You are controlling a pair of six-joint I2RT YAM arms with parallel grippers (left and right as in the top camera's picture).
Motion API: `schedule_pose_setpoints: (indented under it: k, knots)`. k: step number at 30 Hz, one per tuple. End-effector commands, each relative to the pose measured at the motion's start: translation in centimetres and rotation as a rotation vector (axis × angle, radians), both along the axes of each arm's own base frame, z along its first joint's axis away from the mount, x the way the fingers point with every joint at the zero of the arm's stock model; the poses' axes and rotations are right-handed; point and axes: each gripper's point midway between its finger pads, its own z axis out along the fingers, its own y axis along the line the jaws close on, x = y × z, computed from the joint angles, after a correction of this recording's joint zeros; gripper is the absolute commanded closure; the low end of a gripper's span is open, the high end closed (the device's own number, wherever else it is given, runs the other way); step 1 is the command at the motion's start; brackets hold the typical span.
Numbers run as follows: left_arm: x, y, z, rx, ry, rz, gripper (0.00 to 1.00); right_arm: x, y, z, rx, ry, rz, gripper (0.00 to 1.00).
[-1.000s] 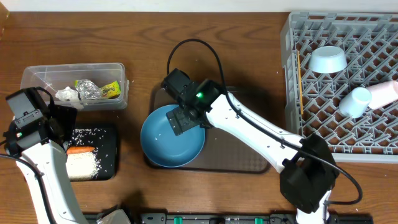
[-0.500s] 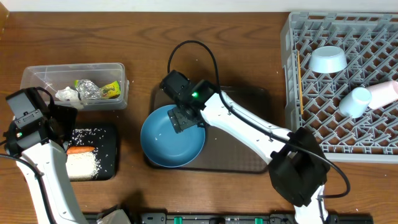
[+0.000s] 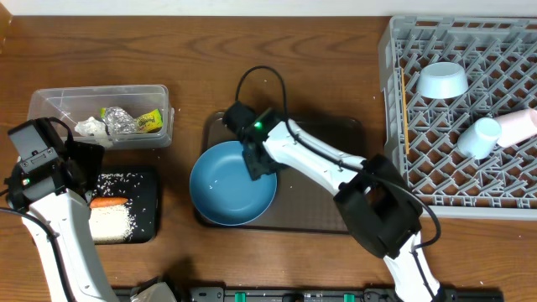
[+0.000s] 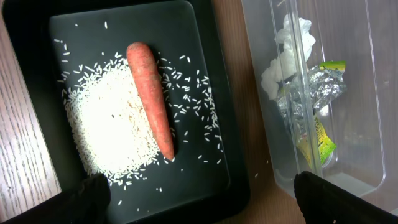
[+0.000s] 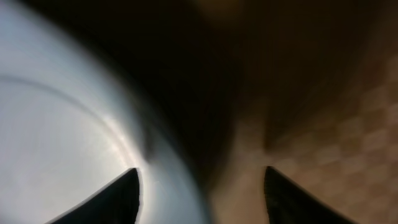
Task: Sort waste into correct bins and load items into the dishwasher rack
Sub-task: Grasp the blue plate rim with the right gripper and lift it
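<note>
My left hand (image 4: 199,200) hangs fingers wide apart over the black tray (image 4: 211,68), where the rice (image 4: 112,134) and the carrot (image 4: 149,99) lie unmoved. The print on the packet (image 4: 317,134) is too small to read. My right hand (image 3: 257,164) has turned and dropped astride the rim of the big blue bowl (image 3: 225,186), its fingers narrowing. I cannot tell whether they grip yet. The bowl sits on the brown tray (image 3: 327,205), and I judge it bound for the rack (image 3: 394,109).

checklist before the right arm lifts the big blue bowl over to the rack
1. right gripper jaws either side of the dark-blue bowl rim: ok
2. jaws shut on the rim: not ok, they stand apart
3. bowl free of stray grains: cannot tell, too small to see
4. bare floor in the dishwasher rack: ok
5. left gripper open, over the black tray, away from the bowl: ok
</note>
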Motion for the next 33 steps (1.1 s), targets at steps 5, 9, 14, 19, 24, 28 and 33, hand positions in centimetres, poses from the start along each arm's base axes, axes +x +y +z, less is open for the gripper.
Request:
schedule_pose_setpoints:
  k: [5,9,14,19,24,28,33]
  knots:
    - [0.2,0.3,0.6,0.011,-0.011,0.001,0.02,0.7,-0.8,0.2,-0.003,-0.005,-0.032,0.62]
    - [0.2,0.3,0.6,0.011,-0.011,0.001,0.02,0.5,-0.6,0.2,0.009,0.006,-0.031,0.63]
    - [0.2,0.3,0.6,0.011,-0.011,0.001,0.02,0.8,-0.9,1.0,0.006,-0.012,-0.028,0.61]
    - [0.2,0.3,0.6,0.011,-0.011,0.001,0.02,1.7,-2.7,1.8,-0.011,-0.014,-0.067,0.84]
    - [0.2,0.3,0.6,0.011,-0.011,0.001,0.02,2.4,-5.5,1.8,-0.045,0.023,-0.127,0.99]
    - [0.2,0.3,0.6,0.011,-0.011,0.001,0.02,3.1,-8.0,2.0,-0.074,0.04,-0.173,0.99]
    - [0.2,0.3,0.6,0.011,-0.011,0.001,0.02,4.2,-11.6,3.3,-0.113,0.032,-0.246,0.99]
